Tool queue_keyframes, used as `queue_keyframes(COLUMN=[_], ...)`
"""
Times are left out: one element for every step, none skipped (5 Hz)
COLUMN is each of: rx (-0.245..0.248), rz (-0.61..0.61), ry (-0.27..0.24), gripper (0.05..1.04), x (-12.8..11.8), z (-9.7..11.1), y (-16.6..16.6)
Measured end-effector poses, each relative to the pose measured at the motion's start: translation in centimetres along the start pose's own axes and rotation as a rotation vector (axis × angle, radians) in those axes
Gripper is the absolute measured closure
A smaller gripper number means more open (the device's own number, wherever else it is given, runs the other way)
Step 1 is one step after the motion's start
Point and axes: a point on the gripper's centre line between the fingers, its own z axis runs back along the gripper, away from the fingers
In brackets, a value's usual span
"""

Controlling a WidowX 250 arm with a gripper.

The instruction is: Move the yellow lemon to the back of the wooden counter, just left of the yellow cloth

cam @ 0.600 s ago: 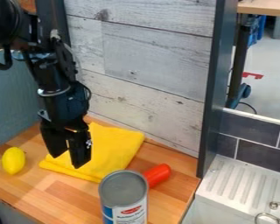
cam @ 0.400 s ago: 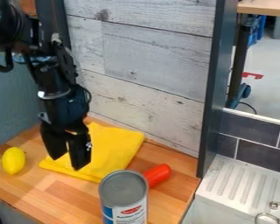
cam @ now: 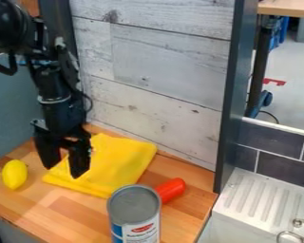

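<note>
At the far left of the frame, a blue-grey panel [cam: 12, 111] stands behind the wooden counter [cam: 65, 213]. In front of it, in the lower left, a yellow lemon [cam: 15, 174] lies on the bare wood, a little apart from the cloth.

The black arm [cam: 53, 85] comes in from the upper left and hangs down, so that the gripper [cam: 62, 171] is left of centre, between the lemon and the main part of the cloth. Its two fingers are spread, with a clear gap between them and nothing pinched there. The folded yellow cloth [cam: 126, 159] lies just behind and to the right of them, in the left-centre of the frame — the right finger overlaps it in the view, though whether they touch I cannot tell.

Below the cloth, at the bottom centre, a can [cam: 134, 204] stands upright with its grey top up and a white, blue and red label on its side. A red-orange object [cam: 172, 189] with a rounded end lies on the wood just right of the cloth, partly hidden by the can.

Whitewashed planks [cam: 161, 71] rise behind the counter and end at a dark upright post [cam: 236, 95] right of centre. Beyond it are dark tiles [cam: 278, 151] and, in the lower right, a white ridged drainboard [cam: 259, 194] with metal rings [cam: 288, 235] at the corner. In the upper right, a pale floor [cam: 295, 71] shows behind.
</note>
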Motion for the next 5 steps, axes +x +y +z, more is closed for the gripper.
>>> queue_keyframes(rx=[0.042,0.096,0.098,0.100,0.131], rz=[0.075,0.236,0.305,0.394,0.471], ry=[0.032,0.093,0.096,0.083,0.048], gripper=[0.083,0.083,0.083,0.083,0.083], x=[0.6,0.4,-0.2,-1.6,-2.4], z=[0.1,0.8,1.2,0.3,-1.3], y=[1.7,4.9,6.6,8.6,9.1])
